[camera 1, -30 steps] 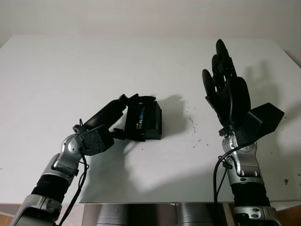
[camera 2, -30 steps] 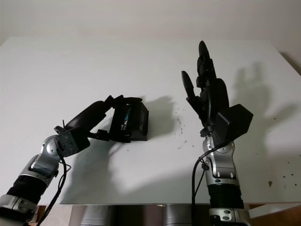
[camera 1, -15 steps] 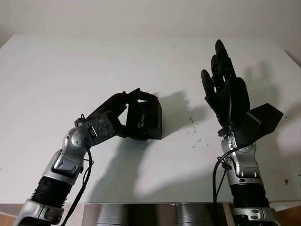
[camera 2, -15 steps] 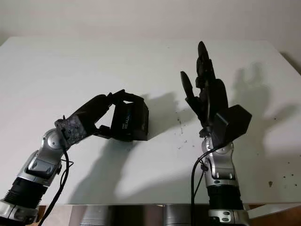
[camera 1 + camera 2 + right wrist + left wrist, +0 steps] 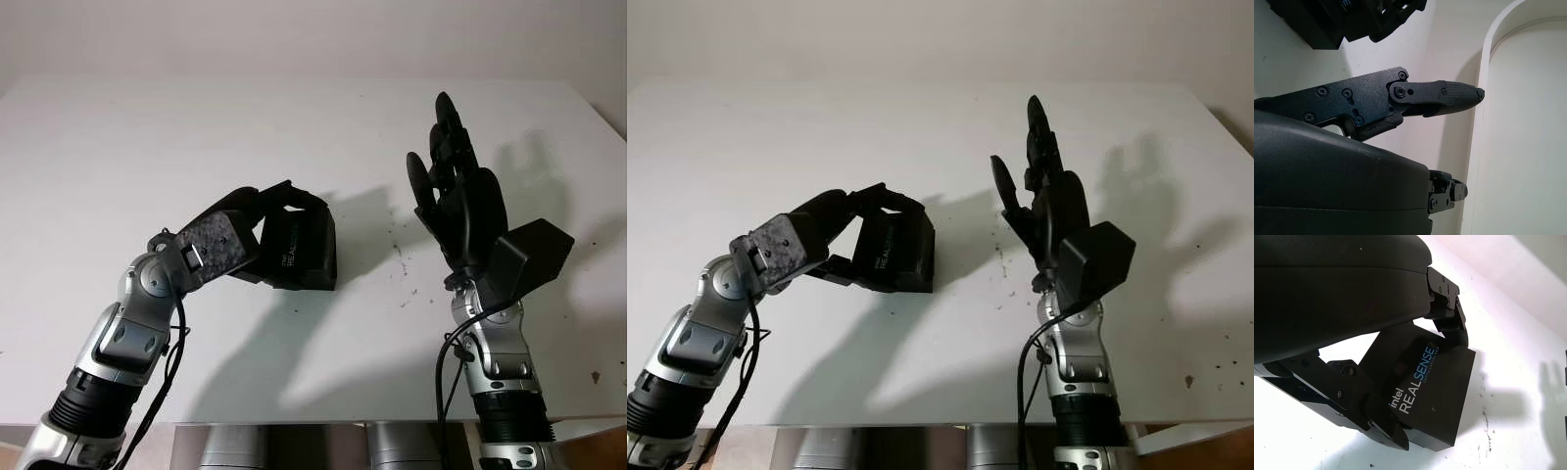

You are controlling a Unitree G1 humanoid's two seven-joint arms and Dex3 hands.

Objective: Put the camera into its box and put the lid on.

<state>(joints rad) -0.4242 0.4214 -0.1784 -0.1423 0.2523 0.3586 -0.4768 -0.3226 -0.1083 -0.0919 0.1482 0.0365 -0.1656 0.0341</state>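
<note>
Left hand (image 5: 257,227) is gripping the black box (image 5: 306,250), which is sitting tilted on the table (image 5: 118,147). Right hand (image 5: 458,191) is hovering released, right of the box. Box probably rigid, light, smooth-sided; opposing faces look like the best hold.

Box (image 5: 302,247) near side hidden behind left hand (image 5: 257,223); contents not visible.

A black rectangular cardboard box (image 5: 302,250) printed with "intel REALSENSE" stands tilted on the white table (image 5: 118,166). It sits near the table's middle, its lid closed.
</note>
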